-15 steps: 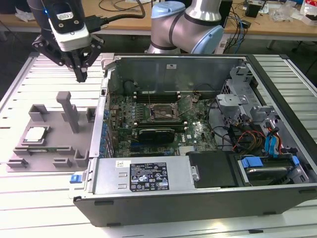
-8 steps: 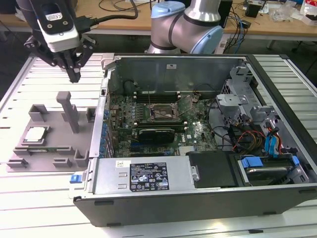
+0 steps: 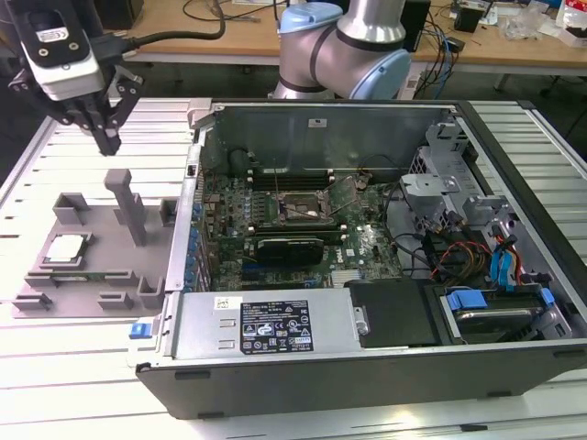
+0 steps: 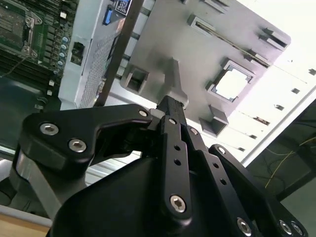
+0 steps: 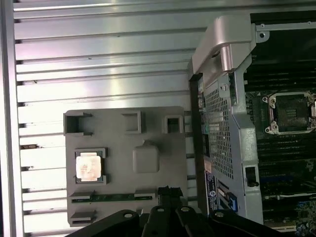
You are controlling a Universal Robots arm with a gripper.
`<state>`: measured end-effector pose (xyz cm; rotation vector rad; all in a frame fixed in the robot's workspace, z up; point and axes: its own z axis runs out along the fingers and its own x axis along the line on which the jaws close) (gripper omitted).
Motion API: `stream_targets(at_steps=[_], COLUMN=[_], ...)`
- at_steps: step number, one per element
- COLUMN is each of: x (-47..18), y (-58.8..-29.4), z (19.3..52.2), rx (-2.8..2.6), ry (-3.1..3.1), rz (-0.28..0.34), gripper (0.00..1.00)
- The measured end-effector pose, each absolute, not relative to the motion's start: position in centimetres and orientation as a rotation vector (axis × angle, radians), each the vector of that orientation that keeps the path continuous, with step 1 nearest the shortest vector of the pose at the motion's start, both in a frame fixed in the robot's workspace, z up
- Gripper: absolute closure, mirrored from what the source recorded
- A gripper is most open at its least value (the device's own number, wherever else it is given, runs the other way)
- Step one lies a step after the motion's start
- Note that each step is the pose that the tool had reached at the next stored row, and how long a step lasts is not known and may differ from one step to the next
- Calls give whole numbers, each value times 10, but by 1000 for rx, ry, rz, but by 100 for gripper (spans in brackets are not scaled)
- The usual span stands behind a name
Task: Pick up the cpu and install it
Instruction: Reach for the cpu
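hand [image 3: 108,139] | fingers pressed together, holding nothing, hovering over the grey tray [image 3: 110,252] || cpu [image 3: 64,248] | lying flat in a pocket by the tray's edge on the exterior view's left, well apart from the open PC case [image 3: 385,367] on the bench [image 3: 55,385]

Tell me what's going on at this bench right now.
A robot arm is set to fit a cpu into an open computer case. Its gripper hangs shut and empty above the grey holder, touching nothing. The cpu lies flat in a recess of that holder, not yet picked up. Inside the case, the motherboard socket looks empty.
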<state>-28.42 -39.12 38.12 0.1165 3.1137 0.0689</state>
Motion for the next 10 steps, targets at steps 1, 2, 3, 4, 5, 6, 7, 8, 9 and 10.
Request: stream_targets(at_steps=[1,2,3,4,5,6,7,8,9,10], x=[-287,-290,-292,-294,-297,-301,-305,-308,-311,-313], y=[-391,-391,-391,-391,-391,-391,-391,-391,-391,-391], z=[381,381,380,380,380,379,378,378,377,376], rx=[117,117,117,117,117,117,117,116,116,117], ry=[3114,3114,3114,3114,3114,3114,3114,3114,3114,3114], rz=[69,69,69,69,69,69,69,69,69,69], gripper=[89,89,89,89,89,89,89,89,89,89])
